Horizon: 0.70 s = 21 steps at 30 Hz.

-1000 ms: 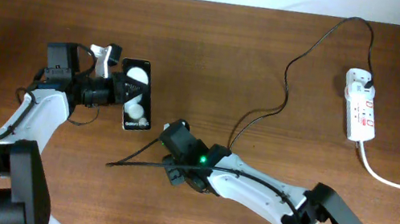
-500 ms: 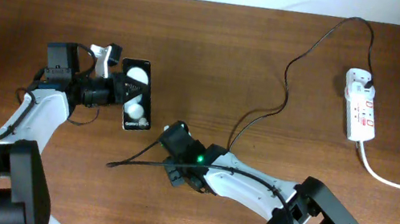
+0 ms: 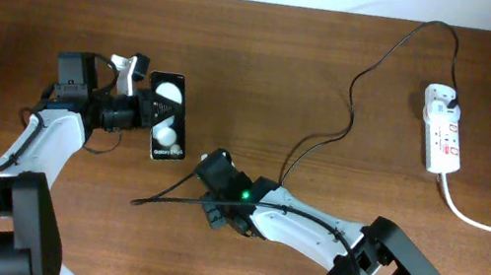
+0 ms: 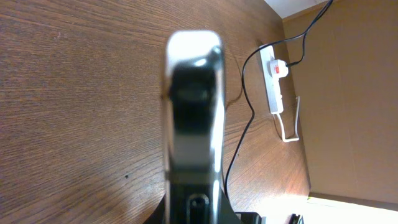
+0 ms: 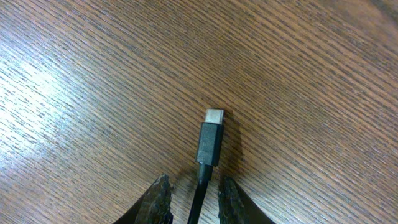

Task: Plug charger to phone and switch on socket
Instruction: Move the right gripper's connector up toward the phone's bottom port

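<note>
Clearly the step in hand is grasping the charger cable. The left pincer (image 3: 149, 114) is clamped on the small black glossy-screened phone (image 3: 165, 129), holding it by one long side, screen up. The right pincer (image 5: 194, 200) has the long thin black charger cable (image 5: 200, 186) between its fingers. The small silver-tipped plug (image 5: 209, 140) lies on the tabletop ahead, the fingers still closing and not yet gripping. Plug and phone are near, not touching.

To plug it in well later, the plug's flat tip should square with the phone's lower end before any push. Room on the brown wooden tabletop (image 3: 267, 71) is ample. The white elongated power strip (image 3: 443, 131) lies well apart to the right, with slack cable looping between.
</note>
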{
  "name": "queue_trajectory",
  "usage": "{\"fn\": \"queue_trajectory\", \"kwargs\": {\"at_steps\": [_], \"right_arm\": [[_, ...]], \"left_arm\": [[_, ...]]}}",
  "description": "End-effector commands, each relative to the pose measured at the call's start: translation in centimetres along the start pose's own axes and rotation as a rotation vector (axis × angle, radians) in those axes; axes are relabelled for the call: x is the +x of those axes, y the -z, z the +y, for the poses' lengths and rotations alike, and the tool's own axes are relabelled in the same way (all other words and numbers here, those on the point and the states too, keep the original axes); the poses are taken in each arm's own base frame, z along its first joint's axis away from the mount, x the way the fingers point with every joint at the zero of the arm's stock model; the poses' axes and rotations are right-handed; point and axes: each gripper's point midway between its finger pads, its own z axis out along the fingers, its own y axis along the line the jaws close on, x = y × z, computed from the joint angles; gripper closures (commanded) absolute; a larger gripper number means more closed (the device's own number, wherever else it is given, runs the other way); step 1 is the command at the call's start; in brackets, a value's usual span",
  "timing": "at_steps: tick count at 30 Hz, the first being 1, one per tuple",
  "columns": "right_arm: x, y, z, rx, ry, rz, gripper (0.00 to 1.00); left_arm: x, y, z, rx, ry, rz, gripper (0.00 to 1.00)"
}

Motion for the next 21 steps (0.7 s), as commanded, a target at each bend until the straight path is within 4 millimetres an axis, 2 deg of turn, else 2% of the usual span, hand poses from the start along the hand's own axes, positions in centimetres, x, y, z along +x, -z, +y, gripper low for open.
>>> {"fn": "queue_trajectory", "kwargs": {"at_steps": [1,6,8,10,12,16,19,21], "right_arm": [[0.0,-0.2,0.0,0.010,0.005,0.007,0.71],[0.0,-0.2,0.0,0.010,0.005,0.006,0.72],[0.0,-0.2,0.0,0.010,0.005,0.006,0.79],[0.0,-0.2,0.0,0.010,0.005,0.006,0.91],[-0.1,-0.2,0.0,0.010,0.005,0.006,0.96],[0.0,-0.1,0.0,0.009,-0.004,0.006,0.96],[0.0,-0.1,0.0,0.007,-0.018,0.007,0.96],[0.1,-0.1,0.0,0.008,-0.018,0.012,0.96]], "left_arm": [[-0.5,0.6,-1.6,0.043,-0.023,-0.014,1.00],[-0.5,0.6,-1.6,0.043,-0.023,-0.014,1.00],[-0.5,0.6,-1.6,0.043,-0.023,-0.014,1.00],[-0.4,0.6,-1.5,0.043,-0.020,-0.012,1.00],[-0.3,0.6,-1.5,0.042,-0.018,-0.006,1.00],[-0.4,0.6,-1.5,0.044,-0.023,-0.011,1.00],[-1.2,0.8,-2.7,0.110,-0.075,-0.035,1.00],[-1.3,0.8,-2.7,0.109,-0.081,-0.038,1.00]]}}
